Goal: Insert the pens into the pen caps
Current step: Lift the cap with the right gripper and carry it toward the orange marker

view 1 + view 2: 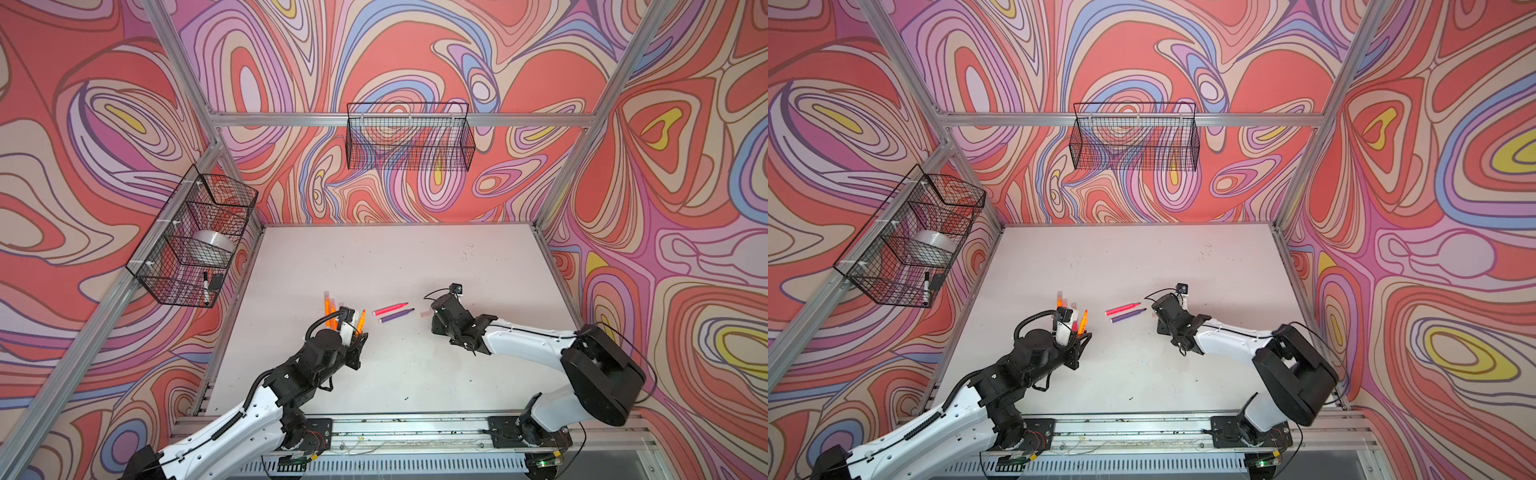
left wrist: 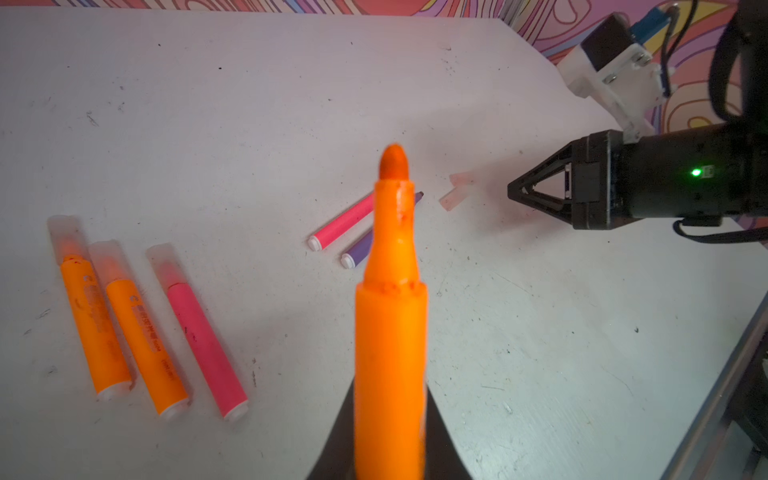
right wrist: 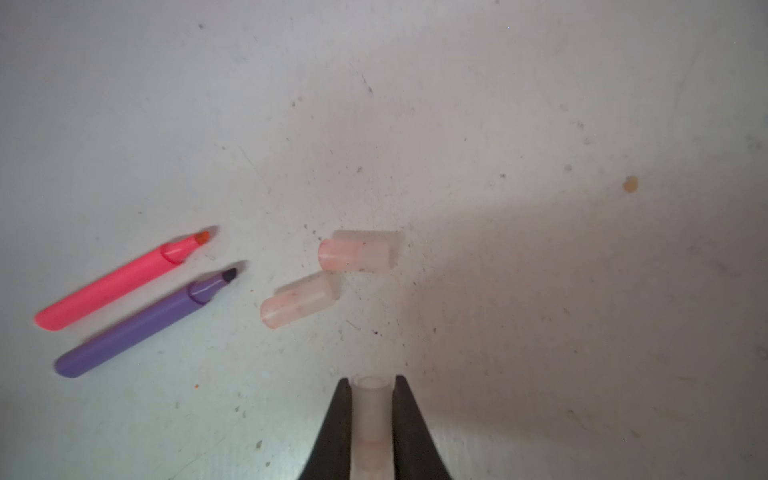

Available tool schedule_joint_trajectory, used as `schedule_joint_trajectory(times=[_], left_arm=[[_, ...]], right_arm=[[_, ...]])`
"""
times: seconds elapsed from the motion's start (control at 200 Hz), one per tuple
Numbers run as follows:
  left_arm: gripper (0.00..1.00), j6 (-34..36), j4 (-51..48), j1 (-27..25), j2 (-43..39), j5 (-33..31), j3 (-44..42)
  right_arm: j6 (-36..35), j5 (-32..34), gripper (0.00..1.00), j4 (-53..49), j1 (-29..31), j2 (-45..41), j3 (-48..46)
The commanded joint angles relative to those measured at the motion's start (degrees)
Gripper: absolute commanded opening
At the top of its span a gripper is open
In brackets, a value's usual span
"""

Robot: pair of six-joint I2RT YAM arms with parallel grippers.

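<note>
Although grey print ran along the barrels of one capped orange pen [image 2: 93, 320] and its orange neighbour [image 2: 143, 332], it was too blurred in the left wrist view to read, and I could make out no other writing. A capped pink pen [image 2: 205, 345] lay beside them on the table [image 1: 415, 257], left of centre. In both top views the left arm partly hid that row.

The left gripper [image 1: 360, 336] was clamped on an uncapped orange pen [image 2: 390, 332], its tip pointing away toward the far side.

At the centre, between the arms, a loose pink pen [image 3: 120, 280] and a purple pen [image 3: 145, 324] lay side by side, uncapped. Just to their right lay two loose caps [image 3: 357, 251], one almost touching the other [image 3: 299, 299]. In a top view I could pick out only one pale cap [image 1: 424, 313].

Only the right wrist view showed the right gripper [image 3: 372, 380] pinching a third clear cap [image 3: 372, 415], open end forward.
</note>
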Motion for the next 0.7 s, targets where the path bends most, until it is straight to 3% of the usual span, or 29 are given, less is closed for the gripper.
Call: schedule_joint_trajectory(times=[0.0,0.13,0.295,0.391,0.511,0.696], left_arm=[[0.00,-5.6,10.0,-0.2,-0.7,6.6,-2.6],[0.00,-8.5,19.0,-3.0,0.8,11.1,-4.7],[0.00,-6.1,20.4,-15.5,7.8,-3.0,-1.9],[0.00,-4.7,22.4,-19.9,14.4,-3.2,0.6],[0.00,-4.6,28.0,-22.8,20.0,-2.4,1.3],[0.00,-5.9,30.1,-22.9,23.9,-2.0,1.7]], right_arm=[[-0.4,-2.3,0.00,6.4,0.1,-7.4,-3.6],[-1.9,-8.0,0.00,11.8,0.1,-15.8,-7.3],[-2.6,-14.6,0.00,18.4,0.1,-23.4,-10.6],[-2.3,-17.1,0.00,23.1,0.2,-25.8,-12.7],[-1.1,-17.7,0.00,26.6,0.1,-26.6,-14.1],[1.1,-19.4,0.00,31.8,0.1,-24.5,-15.5]])
